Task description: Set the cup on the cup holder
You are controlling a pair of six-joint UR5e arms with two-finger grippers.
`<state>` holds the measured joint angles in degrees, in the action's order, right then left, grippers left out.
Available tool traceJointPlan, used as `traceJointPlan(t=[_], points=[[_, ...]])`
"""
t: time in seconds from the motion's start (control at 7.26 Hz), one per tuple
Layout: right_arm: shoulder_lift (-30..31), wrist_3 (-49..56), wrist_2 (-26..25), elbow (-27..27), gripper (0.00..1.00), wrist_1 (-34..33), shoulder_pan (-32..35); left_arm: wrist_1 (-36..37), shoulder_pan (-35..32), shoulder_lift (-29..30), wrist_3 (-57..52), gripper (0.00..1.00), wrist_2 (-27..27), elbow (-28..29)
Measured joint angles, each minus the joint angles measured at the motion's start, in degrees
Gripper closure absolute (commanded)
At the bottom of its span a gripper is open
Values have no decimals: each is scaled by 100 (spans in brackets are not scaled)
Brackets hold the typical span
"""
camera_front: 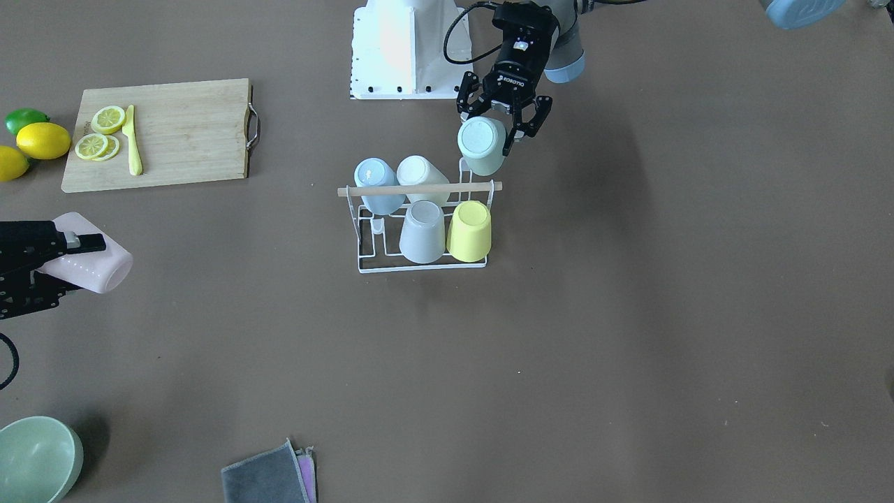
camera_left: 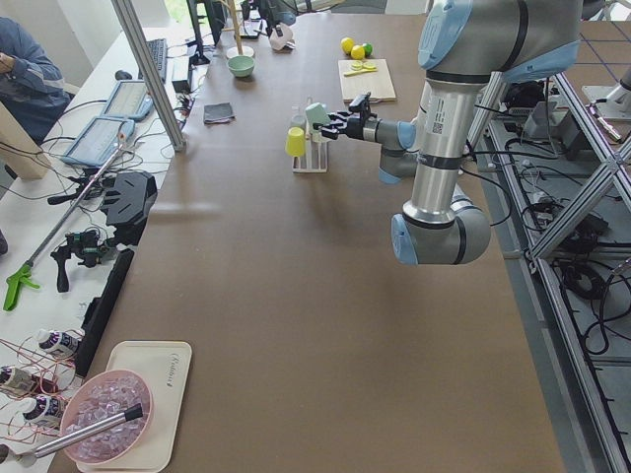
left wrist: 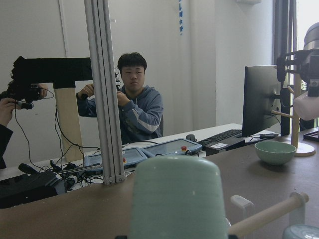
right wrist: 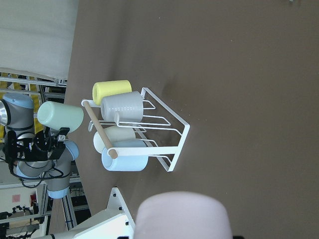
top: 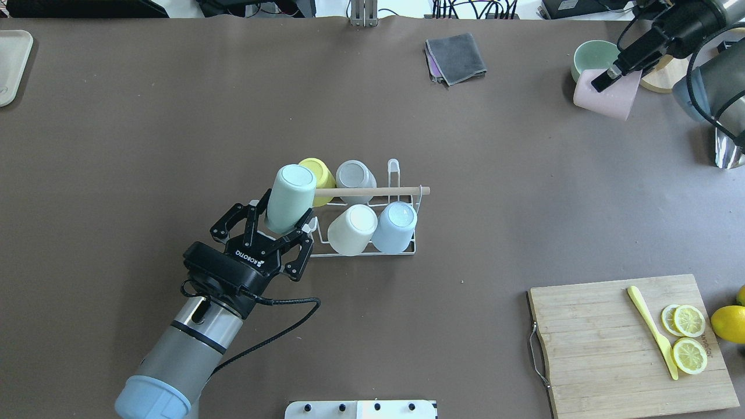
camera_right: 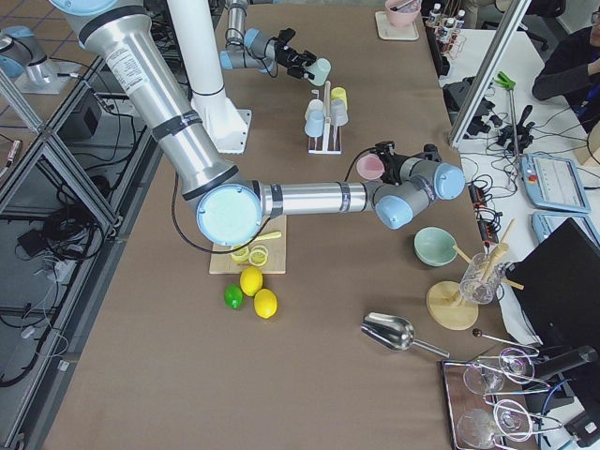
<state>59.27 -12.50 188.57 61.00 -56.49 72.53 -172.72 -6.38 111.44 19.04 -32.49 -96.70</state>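
Observation:
The cup holder (camera_front: 419, 189), a white wire rack with a wooden rod (top: 372, 191) on top, stands mid-table and carries a blue, a white, a grey and a yellow cup. My left gripper (camera_front: 492, 133) is shut on a pale green cup (top: 289, 198) and holds it tilted, base up, at the rack's end, just above the rod's tip. The cup fills the lower middle of the left wrist view (left wrist: 174, 199). My right gripper (top: 605, 81) is shut on a pink cup (camera_front: 91, 264), held far from the rack near the table's side. Two prongs (camera_front: 378, 227) on the rack stand bare.
A wooden cutting board (top: 628, 343) with lemon slices and a yellow knife lies near the robot's right. Whole lemons and a lime (camera_front: 26, 120) lie beside it. A green bowl (camera_front: 35, 457) and a grey cloth (camera_front: 269, 475) sit at the far edge.

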Motion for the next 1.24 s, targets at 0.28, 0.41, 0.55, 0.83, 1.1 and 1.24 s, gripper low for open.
traceJointPlan(t=[0.28, 0.41, 0.55, 0.83, 1.1, 1.24], points=[[10, 359, 28, -27, 100, -12, -7, 23, -31, 42, 70, 79, -3, 101], [6, 606, -41, -48, 100, -22, -8, 36, -47, 61, 120, 78, 2, 144], [-7, 823, -164, -57, 100, -27, -10, 42, -64, 99, 148, 78, 4, 205], [-51, 1085, -442, -55, 100, -31, -14, 49, -78, 241, 182, 76, 4, 379], [-74, 1136, -451, -55, 100, -42, -16, 76, -82, 348, 387, 63, 3, 538], [-74, 1139, -328, -75, 100, -79, -14, 82, -82, 363, 451, 2, 7, 561]])
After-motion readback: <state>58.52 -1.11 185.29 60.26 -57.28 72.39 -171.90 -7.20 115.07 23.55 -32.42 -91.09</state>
